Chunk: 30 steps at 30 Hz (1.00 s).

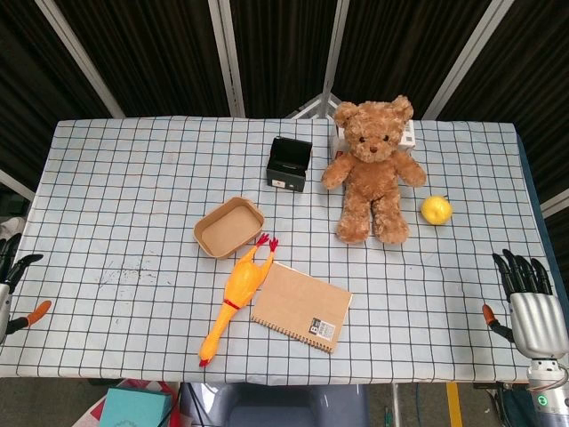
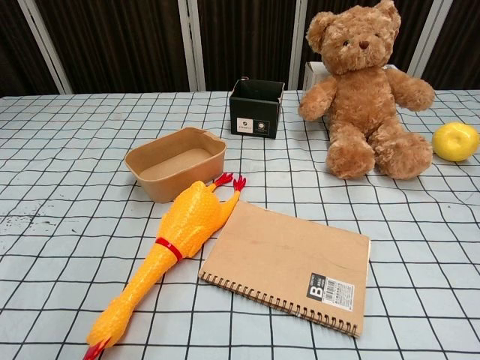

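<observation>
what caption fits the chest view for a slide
Rubber chicken lying beside a notebook, with a tray, black box, teddy bear and lemon behind.

One teddy bear [image 1: 373,169], one lemon [image 1: 436,210], one black box [image 1: 289,164], one brown tray [image 1: 229,227], one rubber chicken [image 1: 236,298], one notebook [image 1: 301,306], two hands.

notebook [image 2: 289,262] label reads "b".

Right hand [image 1: 533,307] is hovering at the lower right edge of the head view, back facing up, dark fingers [image 1: 520,269] pointing forward and spread, holding nothing. Left hand [image 1: 11,285] is showing only partly at the left edge, fingers apart, empty.
</observation>
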### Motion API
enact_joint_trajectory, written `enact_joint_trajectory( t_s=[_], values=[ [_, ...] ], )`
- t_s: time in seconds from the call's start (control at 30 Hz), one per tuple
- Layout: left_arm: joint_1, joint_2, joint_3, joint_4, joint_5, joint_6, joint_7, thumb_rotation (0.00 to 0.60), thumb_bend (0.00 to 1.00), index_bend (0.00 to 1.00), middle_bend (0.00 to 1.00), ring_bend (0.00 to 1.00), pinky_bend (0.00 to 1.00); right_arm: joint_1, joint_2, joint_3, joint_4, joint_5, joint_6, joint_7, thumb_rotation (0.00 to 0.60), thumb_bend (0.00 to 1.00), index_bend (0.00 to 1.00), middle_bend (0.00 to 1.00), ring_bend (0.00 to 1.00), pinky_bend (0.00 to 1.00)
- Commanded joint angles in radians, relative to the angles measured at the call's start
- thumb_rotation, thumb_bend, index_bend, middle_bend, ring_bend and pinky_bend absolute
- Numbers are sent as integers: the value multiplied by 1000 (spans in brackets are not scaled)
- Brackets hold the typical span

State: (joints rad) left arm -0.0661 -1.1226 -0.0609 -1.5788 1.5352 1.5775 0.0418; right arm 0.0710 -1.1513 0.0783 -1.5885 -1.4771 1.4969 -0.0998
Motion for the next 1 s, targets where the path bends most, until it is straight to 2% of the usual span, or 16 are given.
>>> enact_joint_trajectory(
  t_s=[0.03,0.77,0.93,1.0],
  values=[
    [-1,-2,1,0,0,-3,3,600,269,232,2,0,135,-2,1,0,-1,2,0,1,600,334,0,60,69,0],
    [9,-4,3,-23,-7,6,34,600,269,234,1,0,135,0,6,7,-4,59,-44,34,600,334,0,59,82,0],
    [12,-1,3,-30,-9,9,40,600,269,237,1,0,135,28,-29,61,-24,131,-85,106,600,333,0,60,103,0],
    [12,-2,2,-31,-9,9,44,600,269,236,1,0,135,63,-25,87,-40,155,-150,183,600,331,0,60,103,0]
  ],
)
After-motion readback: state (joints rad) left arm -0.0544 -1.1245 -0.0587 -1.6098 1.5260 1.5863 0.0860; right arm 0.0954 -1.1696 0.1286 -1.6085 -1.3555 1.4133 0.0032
